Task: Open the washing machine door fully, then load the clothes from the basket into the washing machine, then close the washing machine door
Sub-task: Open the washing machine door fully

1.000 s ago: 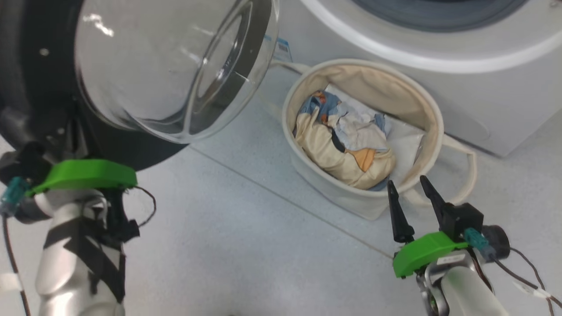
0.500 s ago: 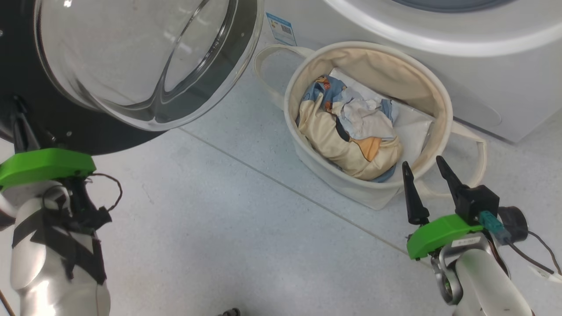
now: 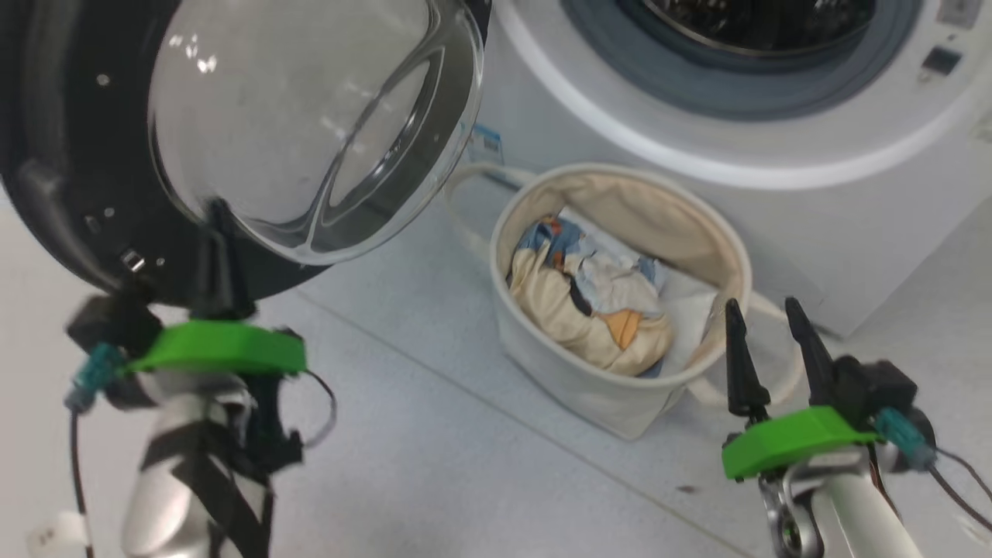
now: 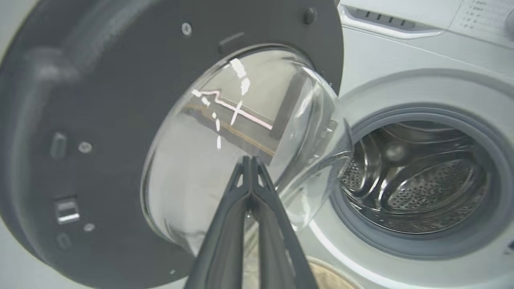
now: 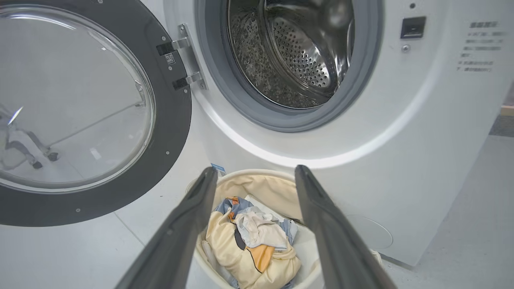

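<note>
The head camera tilts up and the steel drum (image 5: 297, 52) comes into its view, so that shift is the camera's and not the things'. The left gripper (image 4: 249, 160) really does move. Half a second ago it was out on the black ring of the washing machine door (image 5: 168, 120); now its fingers (image 4: 241, 224), pressed tightly together with nothing between them, point at the lower edge of the glass bowl. Touching or just short, I cannot tell.

The door hangs swung well clear of the washing machine (image 3: 814, 232), hinges bared, so the opening step looks all but finished.

The right gripper (image 3: 761, 304) rises, fingers (image 5: 180, 233) spread wide and empty, just this side of the basket (image 3: 620, 403). The clothes (image 3: 581, 310) are still bundled inside it, on the floor (image 3: 434, 434) below the mouth. Loading looks like the next call.
</note>
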Robot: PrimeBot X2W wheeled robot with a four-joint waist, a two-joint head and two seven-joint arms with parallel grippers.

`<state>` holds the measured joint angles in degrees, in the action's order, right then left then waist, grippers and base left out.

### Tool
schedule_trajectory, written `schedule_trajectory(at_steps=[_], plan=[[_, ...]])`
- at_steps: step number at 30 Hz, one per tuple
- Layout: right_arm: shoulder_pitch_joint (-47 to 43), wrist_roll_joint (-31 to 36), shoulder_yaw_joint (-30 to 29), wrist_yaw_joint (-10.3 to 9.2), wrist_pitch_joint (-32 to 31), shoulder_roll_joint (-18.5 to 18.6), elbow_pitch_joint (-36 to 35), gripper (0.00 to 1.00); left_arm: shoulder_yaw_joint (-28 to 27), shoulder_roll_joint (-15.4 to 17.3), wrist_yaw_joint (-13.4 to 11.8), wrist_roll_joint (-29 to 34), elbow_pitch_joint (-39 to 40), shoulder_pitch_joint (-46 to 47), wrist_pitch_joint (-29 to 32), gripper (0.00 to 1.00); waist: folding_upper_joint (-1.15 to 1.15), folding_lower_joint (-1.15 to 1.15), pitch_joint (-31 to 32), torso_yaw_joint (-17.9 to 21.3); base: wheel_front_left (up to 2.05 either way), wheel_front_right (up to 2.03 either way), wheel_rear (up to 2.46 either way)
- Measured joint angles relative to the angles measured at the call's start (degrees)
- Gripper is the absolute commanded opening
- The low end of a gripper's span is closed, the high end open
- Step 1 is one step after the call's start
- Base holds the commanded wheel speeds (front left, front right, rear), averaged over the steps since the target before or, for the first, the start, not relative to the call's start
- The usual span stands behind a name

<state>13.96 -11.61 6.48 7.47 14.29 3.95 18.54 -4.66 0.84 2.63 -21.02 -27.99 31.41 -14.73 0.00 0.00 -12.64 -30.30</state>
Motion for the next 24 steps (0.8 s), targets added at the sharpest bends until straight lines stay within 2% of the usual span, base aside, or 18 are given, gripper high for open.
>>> schedule_trajectory(at_steps=[4,9,17,20,24], plan=[[-5.25,-4.65,-0.68,0.00,0.00,-0.33,-5.68,1.00,8.35,0.27,1.45,-12.62,-0.22,-5.89,0.00,0.00,0.00,0.00,4.70,1.18,0.00,0.00,0.00],[-9.20,-6.55,0.90,0.01,0.00,-0.91,-12.22,1.00,13.33,0.93,0.93,-12.90,-0.34,-12.24,0.00,0.00,0.00,0.00,9.22,4.99,0.00,0.00,0.00],[-14.01,-7.93,0.73,0.01,0.00,-1.10,-18.40,1.00,14.97,1.09,0.87,-2.20,5.04,-17.88,0.00,0.00,0.00,0.00,12.80,14.12,0.00,0.00,0.00],[-14.78,-6.84,0.88,0.01,0.01,-1.15,-17.13,1.00,14.95,1.11,0.83,1.90,7.27,-20.19,0.00,0.00,0.00,0.00,13.55,17.14,0.00,0.00,0.00],[-15.43,-5.11,0.14,0.00,0.01,-1.18,-14.32,1.00,14.79,1.25,-0.37,3.19,7.81,-23.04,0.00,0.00,0.00,0.00,14.30,20.55,0.00,0.00,0.00]])
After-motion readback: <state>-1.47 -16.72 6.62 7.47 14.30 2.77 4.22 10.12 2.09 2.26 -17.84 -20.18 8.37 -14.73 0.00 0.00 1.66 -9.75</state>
